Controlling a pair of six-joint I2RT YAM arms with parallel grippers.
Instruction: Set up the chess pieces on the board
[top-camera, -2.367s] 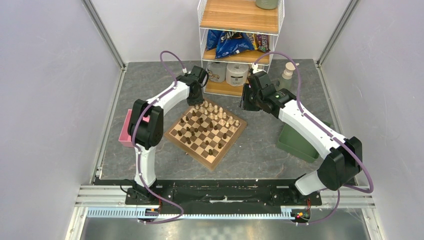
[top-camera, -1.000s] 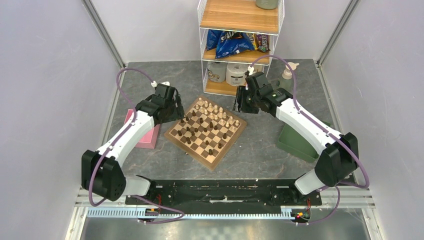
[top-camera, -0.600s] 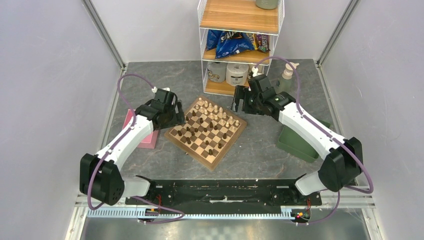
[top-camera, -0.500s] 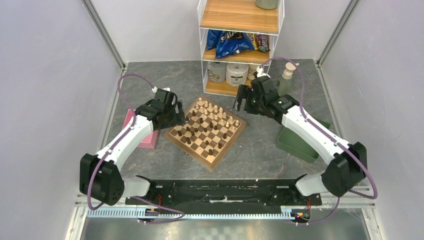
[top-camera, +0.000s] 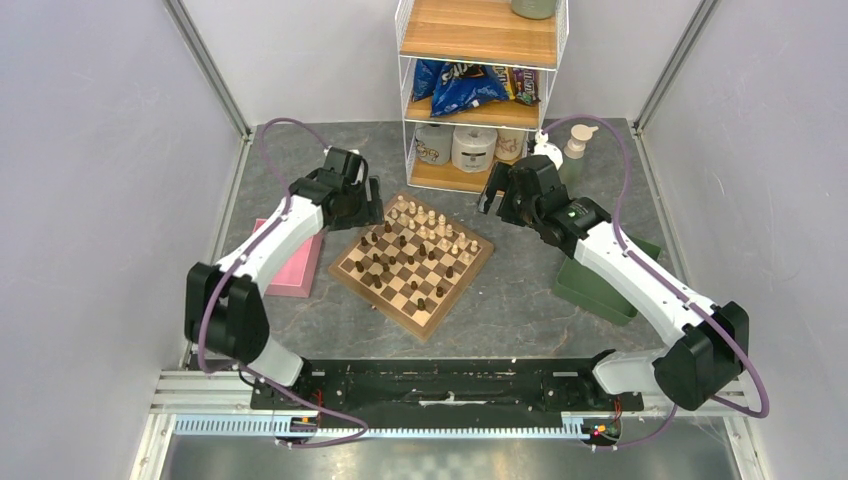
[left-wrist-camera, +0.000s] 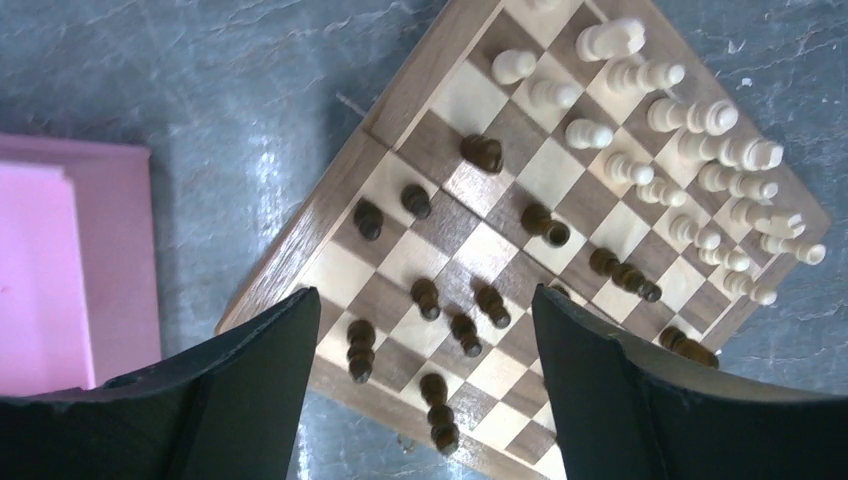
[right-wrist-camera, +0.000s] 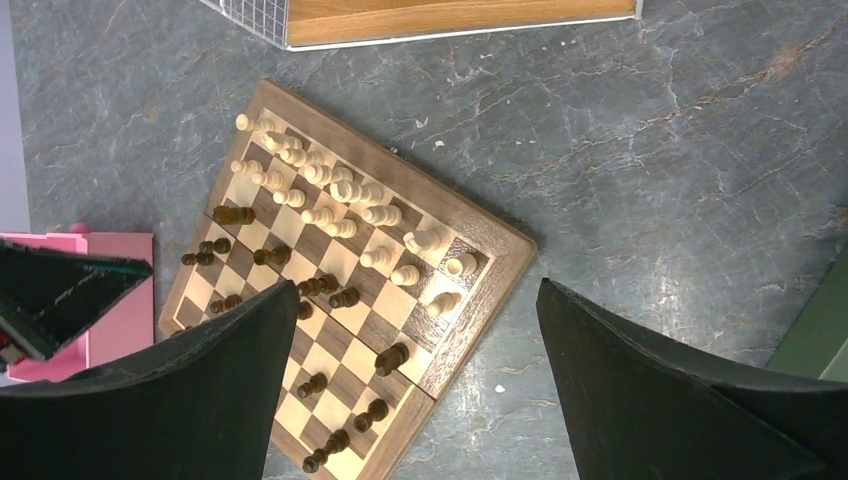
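Moved since half a second ago: left end effector (top-camera: 372, 206), from the board's left corner beside the pink block (top-camera: 290, 262) up to the far-left edge of the board (top-camera: 456, 294). Right end effector (top-camera: 492, 199), drawn slightly back and to the right, off the board's right corner. Board and pieces unmoved.

Left end effector: held above the tabletop (top-camera: 520, 300) by the board's far-left edge. Fingers (left-wrist-camera: 250, 390) spread wide, gripping nothing. In the left wrist view, dark pieces visible in the gap between them.

Right end effector: held above the tabletop between the board's right corner and the wire shelf rack (top-camera: 480, 90). Fingers (right-wrist-camera: 640, 390) spread wide, gripping nothing.

Board: flat on the grey tabletop, turned corner-on to the arm bases, between the two arms.

Pale cream chess pieces (top-camera: 436, 228): standing packed in about two rows along the board's far-right edge.

Dark brown chess pieces (top-camera: 396, 258): scattered over the middle and the near-left half, not in rows. A few close to the near-right edge.

Pink block: on the tabletop just left of the board, not touching it.

Green tray (top-camera: 598, 285): on the tabletop right of the board, well apart, partly hidden under the right arm.

Pump bottle (top-camera: 575, 150): upright beside the rack's right leg.
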